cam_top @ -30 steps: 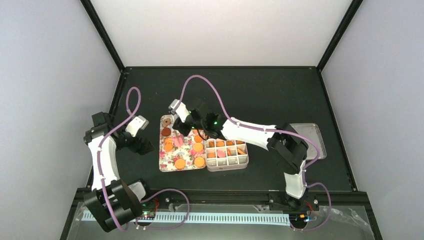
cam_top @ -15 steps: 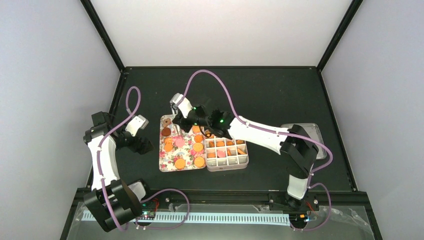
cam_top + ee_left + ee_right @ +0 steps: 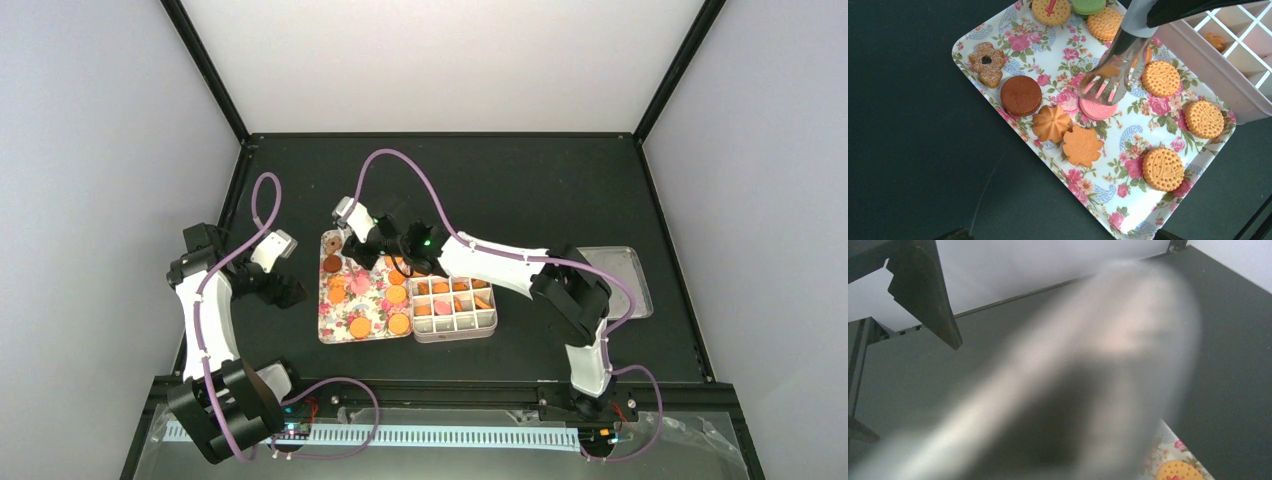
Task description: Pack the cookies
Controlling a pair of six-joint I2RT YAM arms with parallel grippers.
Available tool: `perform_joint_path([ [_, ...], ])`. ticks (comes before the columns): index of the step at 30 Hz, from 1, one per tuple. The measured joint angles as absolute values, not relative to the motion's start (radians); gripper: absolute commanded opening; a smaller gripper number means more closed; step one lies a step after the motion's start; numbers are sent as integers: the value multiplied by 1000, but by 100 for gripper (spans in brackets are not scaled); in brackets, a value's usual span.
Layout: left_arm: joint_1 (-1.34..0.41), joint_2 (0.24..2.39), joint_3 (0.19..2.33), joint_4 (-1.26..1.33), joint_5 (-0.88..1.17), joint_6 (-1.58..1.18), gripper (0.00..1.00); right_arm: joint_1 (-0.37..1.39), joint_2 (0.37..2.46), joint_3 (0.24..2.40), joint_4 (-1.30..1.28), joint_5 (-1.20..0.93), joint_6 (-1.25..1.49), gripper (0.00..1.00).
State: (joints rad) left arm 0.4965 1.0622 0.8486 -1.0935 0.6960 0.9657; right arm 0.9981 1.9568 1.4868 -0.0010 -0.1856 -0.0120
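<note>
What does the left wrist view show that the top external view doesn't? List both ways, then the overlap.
Left wrist only: cookie shapes, such as the flower-shaped brown cookie, and the tongs tips at the pink cookie. Top external only: left arm, right arm, flat silvery rectangle at right. Both: floral tray, compartment box.

Cookies (image 3: 1163, 169) lie flat on the floral tray (image 3: 1020, 42): golden rounds toward three o'clock, a brown cookie (image 3: 1021, 95) at nine, a pink cookie (image 3: 1096, 109) central.
</note>
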Motion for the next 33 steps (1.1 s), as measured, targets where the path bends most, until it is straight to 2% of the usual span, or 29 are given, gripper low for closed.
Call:
perform_joint_path([
  [15, 496, 1060, 869, -1128, 699, 996, 97, 999, 1984, 1487, 12, -186, -22, 41],
  [23, 496, 1057, 873, -1145, 712, 1021, 97, 999, 1995, 1473, 36, -197, -21, 41],
  [33, 496, 1038, 873, -1156, 725, 1037, 97, 999, 1995, 1455, 67, -220, -9, 29],
])
